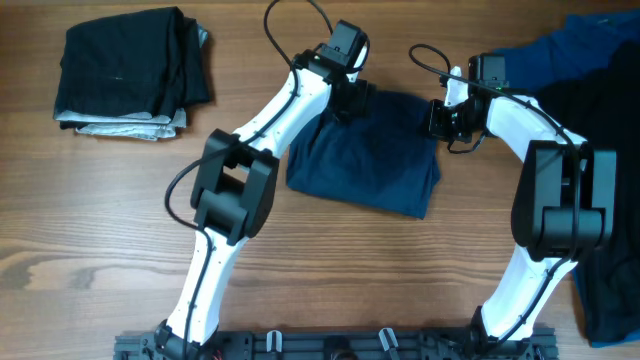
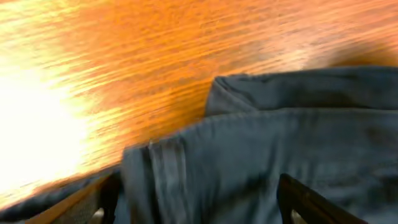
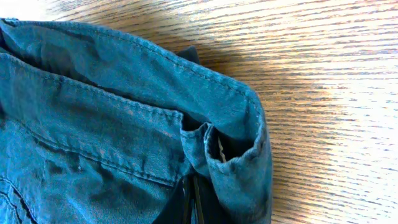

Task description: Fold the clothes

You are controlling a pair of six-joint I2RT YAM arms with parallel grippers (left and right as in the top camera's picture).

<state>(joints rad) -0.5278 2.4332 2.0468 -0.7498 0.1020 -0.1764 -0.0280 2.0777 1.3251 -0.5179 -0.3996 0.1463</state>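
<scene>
The left arm [image 1: 290, 105] and the right arm [image 1: 515, 120] have white shells, bulky black joints [image 1: 235, 185] and thin looping black cables [image 1: 167, 197].

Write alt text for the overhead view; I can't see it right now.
Folded navy shorts lie in the middle of the wooden table, with the left gripper at their upper left corner and the right gripper at their upper right. A folded stack, black over light grey, sits top left; loose dark and blue clothes fill the right edge.
</scene>
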